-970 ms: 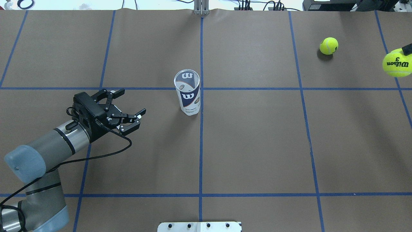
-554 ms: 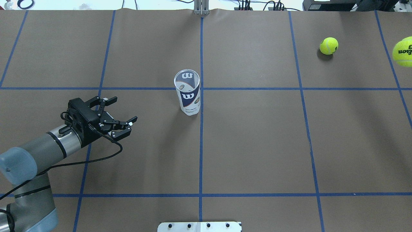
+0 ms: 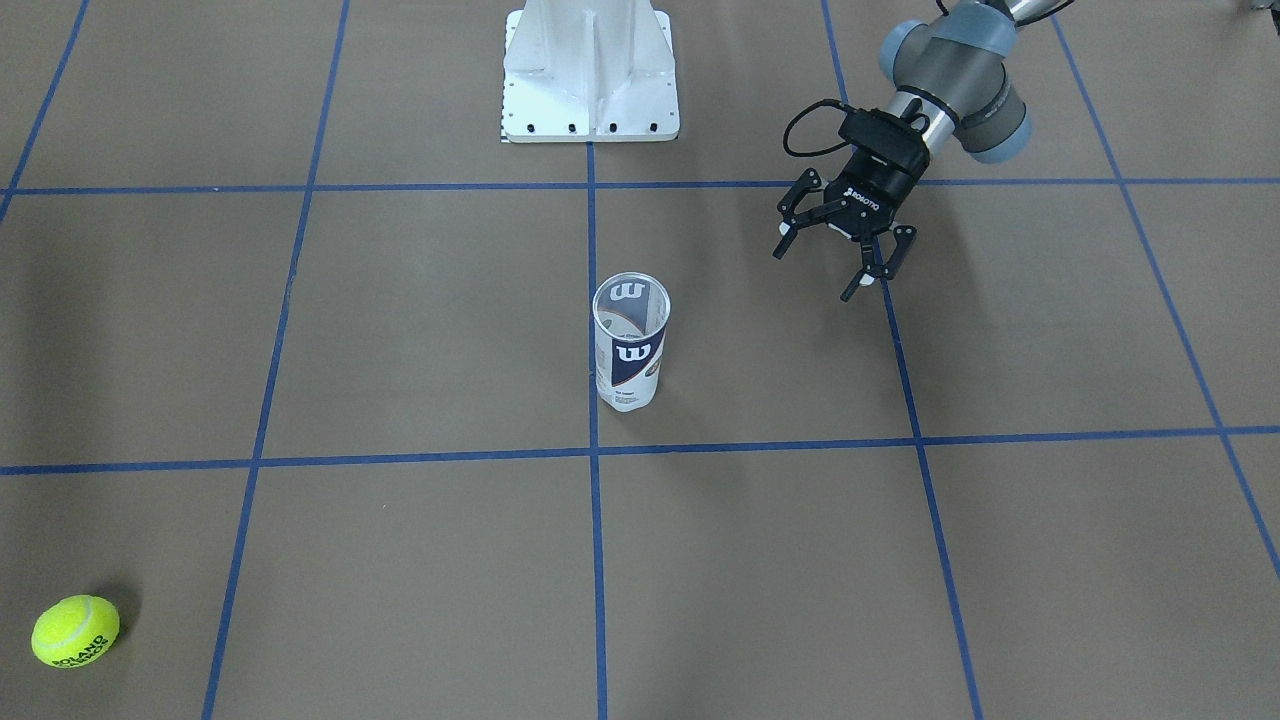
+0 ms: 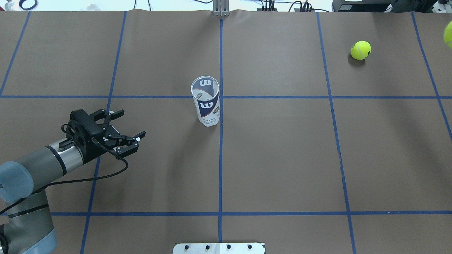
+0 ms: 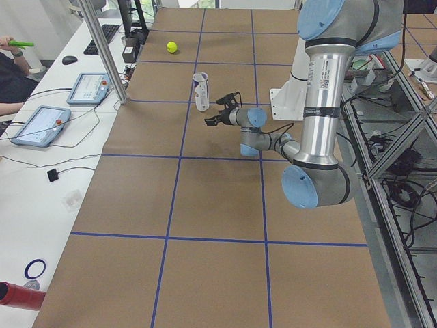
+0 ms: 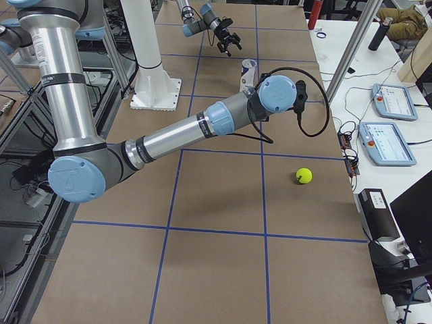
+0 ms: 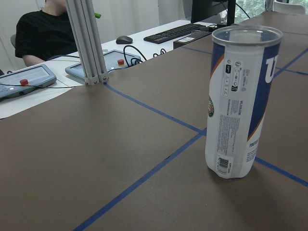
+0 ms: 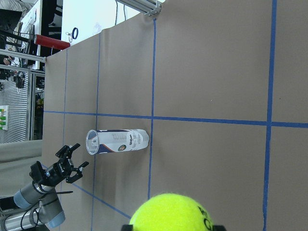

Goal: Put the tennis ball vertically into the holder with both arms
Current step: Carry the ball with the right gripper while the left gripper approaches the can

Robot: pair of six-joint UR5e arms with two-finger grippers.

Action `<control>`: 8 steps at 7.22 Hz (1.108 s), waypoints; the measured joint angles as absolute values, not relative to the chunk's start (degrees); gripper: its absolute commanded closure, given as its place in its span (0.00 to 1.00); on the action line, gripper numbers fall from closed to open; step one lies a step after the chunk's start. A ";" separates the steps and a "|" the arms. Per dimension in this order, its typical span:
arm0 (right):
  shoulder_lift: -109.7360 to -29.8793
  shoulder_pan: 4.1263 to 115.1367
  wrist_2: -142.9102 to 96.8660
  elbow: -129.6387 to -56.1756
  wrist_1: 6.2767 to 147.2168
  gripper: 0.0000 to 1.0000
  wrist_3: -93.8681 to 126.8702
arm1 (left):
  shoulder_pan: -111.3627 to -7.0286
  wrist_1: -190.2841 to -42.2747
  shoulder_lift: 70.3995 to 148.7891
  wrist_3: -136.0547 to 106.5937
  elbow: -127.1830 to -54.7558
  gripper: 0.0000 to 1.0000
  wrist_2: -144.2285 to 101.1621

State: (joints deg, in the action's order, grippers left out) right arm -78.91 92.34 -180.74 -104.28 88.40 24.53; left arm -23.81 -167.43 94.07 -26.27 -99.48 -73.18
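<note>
Okay, carry step: my right end effector (image 8: 172, 226) is clamped on a ball (image 8: 173, 211), high above the bench (image 4: 282, 158) and not yet over the tube. The left end effector (image 4: 131, 123) gapes wide, empty, near the tube (image 4: 206, 106), which stands upright mid-bench. Next I'd brace the tube, then centre the ball over its mouth. The tube reads "W"; the far loose ball (image 4: 360, 50) reads "ROLAND".

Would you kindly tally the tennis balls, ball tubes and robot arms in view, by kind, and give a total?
Tennis balls: 2 (loose ball; held ball in the right end effector)
Ball tubes: 1 (holder, upright)
Robot arms: 2 (left arm; right arm)
Total: 5
</note>
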 measured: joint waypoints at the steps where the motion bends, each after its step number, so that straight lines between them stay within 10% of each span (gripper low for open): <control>1: -78.74 92.36 -180.76 -104.26 88.36 1.00 24.64 | -23.82 -167.41 94.05 -26.28 -99.08 0.01 -73.45; 8: -69.89 87.14 -175.45 -104.12 88.10 1.00 35.67 | -22.96 -159.71 97.54 -30.64 -96.82 0.01 -77.38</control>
